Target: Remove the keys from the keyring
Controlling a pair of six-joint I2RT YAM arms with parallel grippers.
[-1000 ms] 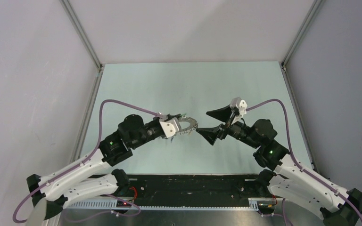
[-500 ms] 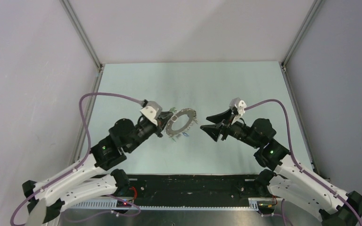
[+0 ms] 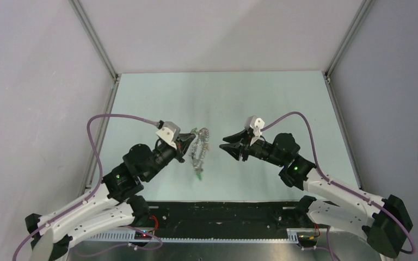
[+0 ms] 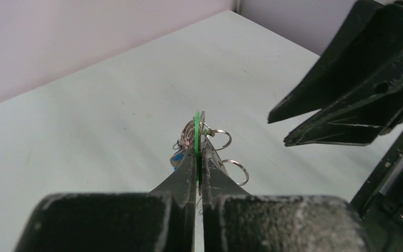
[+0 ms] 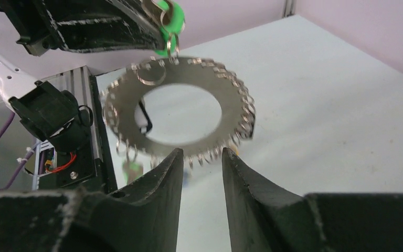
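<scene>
The keyring (image 5: 236,105) is a wide flat metal ring with several small split rings along its rim. It hangs in the air, edge-on in the top view as the keyring (image 3: 198,145). My left gripper (image 3: 191,143) is shut on a green key head (image 5: 169,14) at the ring's top edge; the green key head (image 4: 196,134) shows as a thin strip between its fingers. Another green key (image 3: 198,175) dangles below. A blue key (image 4: 177,156) peeks out beside the left fingers. My right gripper (image 5: 202,155) is partly open, holds nothing, and sits just short of the ring's lower rim.
The pale green table (image 3: 261,103) lies under both arms, with grey walls on three sides. A black rail (image 3: 223,212) and the arm bases run along the near edge. The right gripper (image 4: 346,100) fills the upper right of the left wrist view.
The left arm has pulled back and turned, so the ring went from facing the camera to edge-on. The right arm moved left toward the ring and its jaws narrowed.
</scene>
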